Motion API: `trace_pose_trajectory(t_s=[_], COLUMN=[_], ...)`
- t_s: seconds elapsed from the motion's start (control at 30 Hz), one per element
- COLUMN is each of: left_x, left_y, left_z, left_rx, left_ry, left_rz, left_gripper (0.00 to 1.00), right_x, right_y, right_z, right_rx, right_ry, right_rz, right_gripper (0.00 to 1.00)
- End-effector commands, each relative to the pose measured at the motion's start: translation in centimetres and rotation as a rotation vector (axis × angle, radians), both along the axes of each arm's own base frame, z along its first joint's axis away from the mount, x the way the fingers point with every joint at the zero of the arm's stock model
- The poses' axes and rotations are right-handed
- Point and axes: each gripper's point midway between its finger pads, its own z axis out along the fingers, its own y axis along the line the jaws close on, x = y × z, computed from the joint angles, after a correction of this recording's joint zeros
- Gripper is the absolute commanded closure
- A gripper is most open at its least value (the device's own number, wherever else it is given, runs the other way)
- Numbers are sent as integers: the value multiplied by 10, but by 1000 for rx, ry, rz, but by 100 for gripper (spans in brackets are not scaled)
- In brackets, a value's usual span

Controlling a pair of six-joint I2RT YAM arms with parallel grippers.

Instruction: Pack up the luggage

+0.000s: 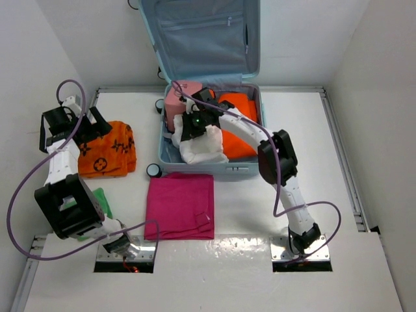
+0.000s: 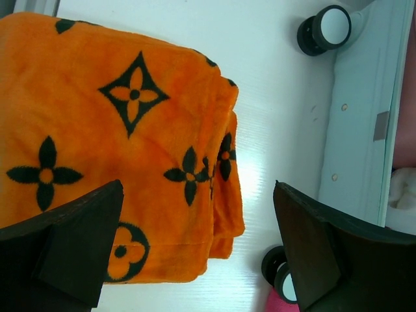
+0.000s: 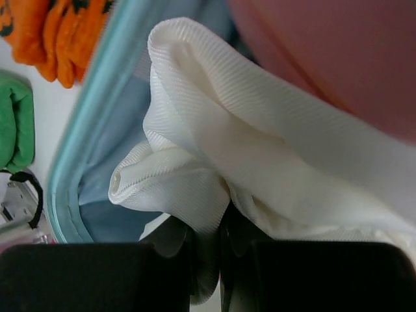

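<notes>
The luggage (image 1: 208,170) lies open at the back of the table, its lid (image 1: 201,39) leaning on the wall. Inside are a pink vanity case (image 1: 179,104), a folded orange garment (image 1: 239,127) and a crumpled white cloth (image 1: 207,149). My right gripper (image 1: 186,132) reaches into the luggage's left half. In the right wrist view it (image 3: 218,221) is shut on a fold of the white cloth (image 3: 260,149), beside the aqua wall (image 3: 97,110). My left gripper (image 1: 75,133) hovers wide open over an orange blanket with black flowers (image 2: 117,130), nothing between its fingers (image 2: 198,188).
A magenta towel (image 1: 181,205) lies flat in front of the luggage. A green cloth (image 1: 101,198) sits by the left arm's base. Two black spinner wheels (image 2: 325,29) stick out on the luggage's left side. White walls close in the table on both sides.
</notes>
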Motion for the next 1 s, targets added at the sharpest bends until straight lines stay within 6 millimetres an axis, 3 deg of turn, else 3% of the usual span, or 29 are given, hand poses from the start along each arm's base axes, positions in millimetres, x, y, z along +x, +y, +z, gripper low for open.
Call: trace_pose_trajectory(t_s=[0.0,0.13,0.2,0.3,0.4,0.47,0.63,0.73,0.77,0.8,0.83,0.97], left_x=[6,6,6,7,7,7,3,0,1,3,4,6], left_y=[11,11,12,10,10,10,12,17,13,10,10,-6], left_z=[9,9,5,5,5,5,9,8,8,7,2,-18], left_rx=[14,14,10,5,5,5,21,41,41,46,52,69], left_ry=[-40,-40,-32,-35,-35,-35,-40,-30,-30,-28,-12,68], left_rz=[9,9,9,2,2,2,18,49,40,35,43,26], left_gripper=[1,1,1,1,1,1,1,1,1,1,1,1], right_x=[-3,-26,-30,-41,-41,-36,-16,-15,-17,-17,-21,-38], right_y=[48,63,62,55,46,34,4,-3,-1,-2,-1,9], right_z=[24,7,2,-25,-47,-73,-84,-66,-41,-33,-24,49], right_rx=[120,90,71,-11,-77,-167,-252,-231,-182,-171,-156,-28], right_ry=[-132,-189,-221,-290,-312,-322,-352,-341,-361,-362,-359,-393], right_rz=[150,264,277,338,359,382,370,352,356,353,354,373], right_gripper=[100,100,100,99,97,97,93,71,60,42,36,23])
